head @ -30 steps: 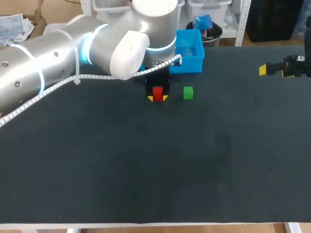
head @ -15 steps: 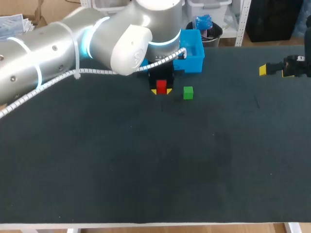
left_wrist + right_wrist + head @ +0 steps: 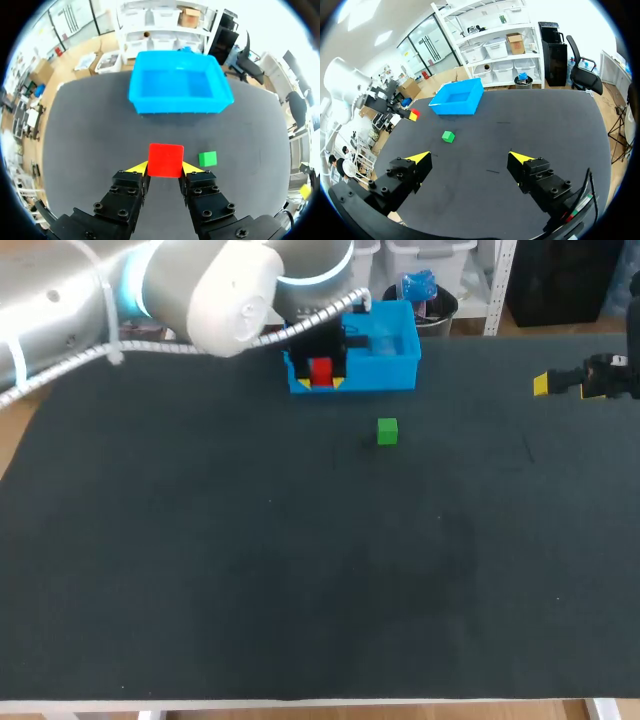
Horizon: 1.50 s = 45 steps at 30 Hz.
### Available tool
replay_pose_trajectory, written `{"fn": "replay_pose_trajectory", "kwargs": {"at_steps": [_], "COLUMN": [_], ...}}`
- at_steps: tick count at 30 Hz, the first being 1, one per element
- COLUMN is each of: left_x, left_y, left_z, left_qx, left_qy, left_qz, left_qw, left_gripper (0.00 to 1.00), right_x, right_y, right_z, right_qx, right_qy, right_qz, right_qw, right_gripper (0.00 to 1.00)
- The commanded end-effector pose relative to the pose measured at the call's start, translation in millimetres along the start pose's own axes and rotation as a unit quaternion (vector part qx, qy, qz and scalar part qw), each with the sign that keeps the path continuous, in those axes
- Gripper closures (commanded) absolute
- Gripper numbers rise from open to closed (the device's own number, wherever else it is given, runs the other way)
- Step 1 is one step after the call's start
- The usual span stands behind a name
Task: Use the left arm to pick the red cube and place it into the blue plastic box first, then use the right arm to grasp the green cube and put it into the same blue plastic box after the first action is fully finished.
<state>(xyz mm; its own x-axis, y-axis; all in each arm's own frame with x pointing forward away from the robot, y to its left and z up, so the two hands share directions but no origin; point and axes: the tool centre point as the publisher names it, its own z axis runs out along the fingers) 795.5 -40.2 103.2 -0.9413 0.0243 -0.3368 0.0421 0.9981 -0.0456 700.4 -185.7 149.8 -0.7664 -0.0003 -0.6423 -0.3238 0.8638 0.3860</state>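
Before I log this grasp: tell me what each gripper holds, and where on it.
The left gripper holds the red cube, gripped by two opposite side faces. The right gripper is open, holding nothing.

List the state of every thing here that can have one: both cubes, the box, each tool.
red cube: gripped, held clear of the table, not yet in the box
left tool: shut on the red cube
blue box: upright, open-topped, nothing inside it
green cube: resting on the table, untouched, apart from the box
right tool: open, nothing between its fingers, away from the cubes
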Motion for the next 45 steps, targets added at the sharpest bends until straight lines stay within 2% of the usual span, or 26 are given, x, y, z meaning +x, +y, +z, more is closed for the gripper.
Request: {"fn": "replay_pose_trajectory", "kwargs": {"at_steps": [1,10,16,22,31,39,45], "left_x": [10.2,4.3,-5.4,-14.0,-38.2,-83.5,-115.2], "left_y": [18.4,43.2,46.6,40.6,21.2,3.0,-4.0], "left_z": [-18.2,-32.9,-41.9,-39.7,-26.1,-1.9,14.7], "left_qx": [0.021,0.050,0.075,0.095,0.094,0.089,0.097], "left_qy": [-0.019,-0.058,-0.079,-0.088,-0.089,-0.091,-0.100], "left_qz": [0.011,0.052,0.082,0.098,0.110,0.124,0.125], "left_qw": [1.000,0.996,0.991,0.987,0.985,0.984,0.982], "left_gripper": [1.00,1.00,1.00,1.00,1.00,1.00,1.00], "right_x": [0.0,0.0,0.0,0.0,0.0,0.0,0.0], "right_y": [0.1,0.1,0.1,0.1,0.1,0.1,0.1], "right_z": [-0.1,-0.1,-0.1,-0.1,-0.1,-0.1,-0.1], "right_qx": [0.000,0.000,0.000,0.000,0.000,0.000,0.000], "right_qy": [0.000,0.000,0.000,0.000,0.000,0.000,0.000], "right_qz": [0.000,0.000,0.000,0.000,0.000,0.000,0.000], "right_qw": [1.000,1.000,1.000,1.000,1.000,1.000,1.000], "right_gripper": [0.00,0.00,0.00,0.00,0.00,0.00,0.00]}}
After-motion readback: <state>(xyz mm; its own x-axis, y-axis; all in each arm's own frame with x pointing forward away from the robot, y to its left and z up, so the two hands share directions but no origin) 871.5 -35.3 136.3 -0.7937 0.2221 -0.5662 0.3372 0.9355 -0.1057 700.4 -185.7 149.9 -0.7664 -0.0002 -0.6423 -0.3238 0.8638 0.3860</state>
